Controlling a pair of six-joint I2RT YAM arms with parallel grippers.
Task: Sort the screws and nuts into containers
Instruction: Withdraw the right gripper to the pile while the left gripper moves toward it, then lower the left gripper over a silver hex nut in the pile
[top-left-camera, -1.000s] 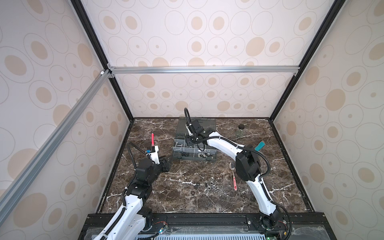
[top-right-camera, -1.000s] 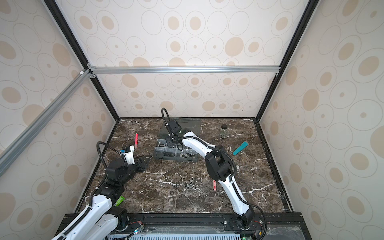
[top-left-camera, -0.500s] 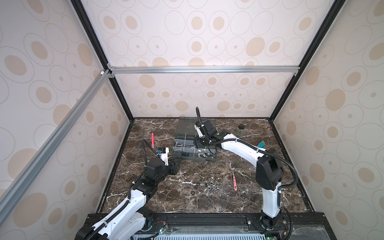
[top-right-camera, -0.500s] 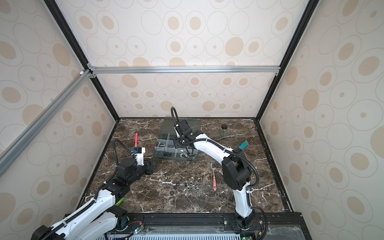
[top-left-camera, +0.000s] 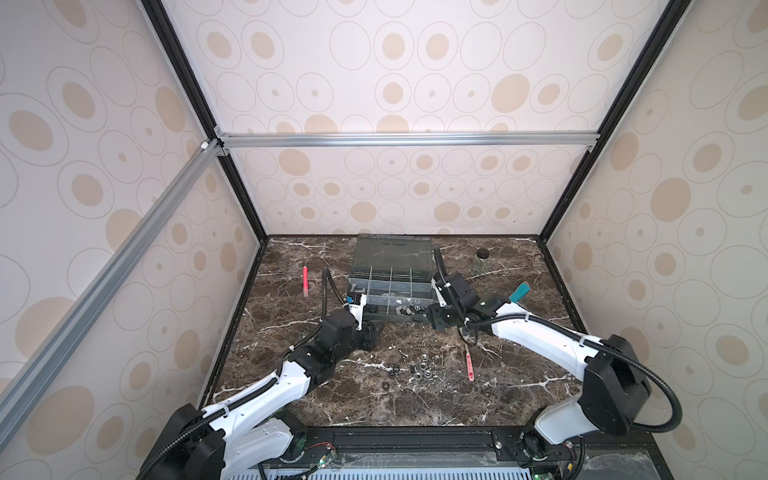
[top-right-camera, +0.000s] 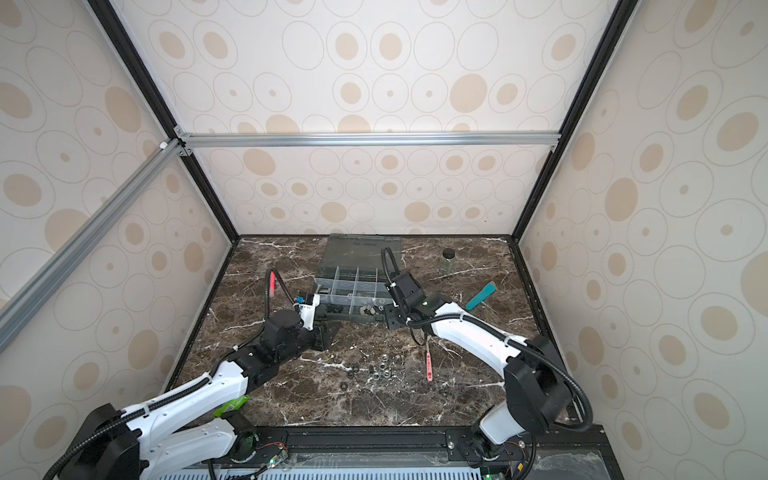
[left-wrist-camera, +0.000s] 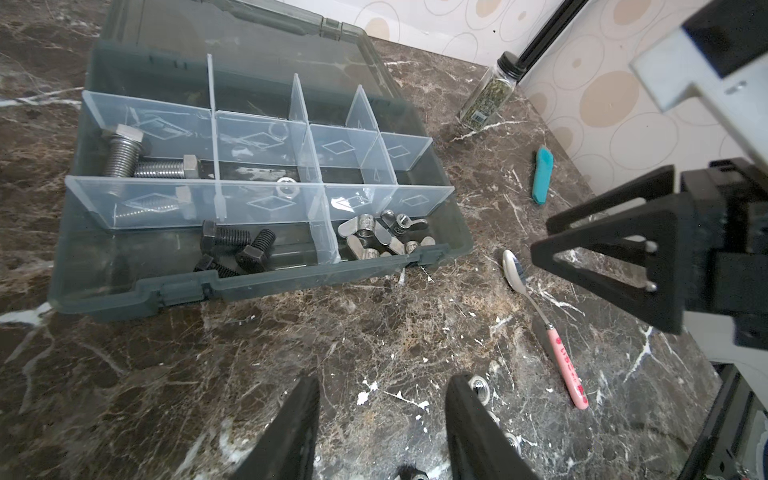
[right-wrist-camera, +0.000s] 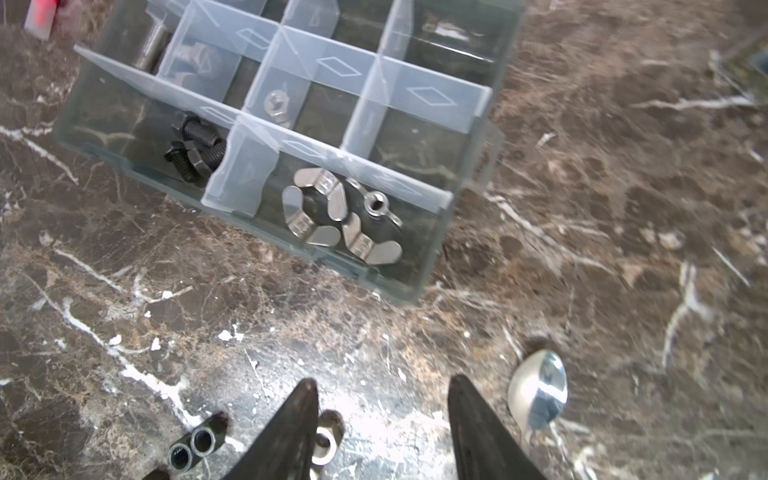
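**Left gripper**, **right gripper**. In a top view both hang low over the table, at seven and four o'clock of the box. I judge them placed to work the unsorted stock in front of it.
**Loose nuts**. A small scatter at the box's six o'clock, well apart from it, not yet sorted. A spoon lies at the scatter's three o'clock.

Left wrist view: fingers apart, nothing between them. The lid is laid back, so the compartments are open for dropping.
- Silver bolts: large, hex-headed, in an end compartment.
- Black bolts: short, in the near row.
- Wing nuts: shiny, in the next compartment along.
- Hex nut: single, in the middle row.

Right wrist view: fingers apart and empty over bare table. A silver nut lies just beside one finger, with two black ring nuts near it. These look like the likeliest next picks.
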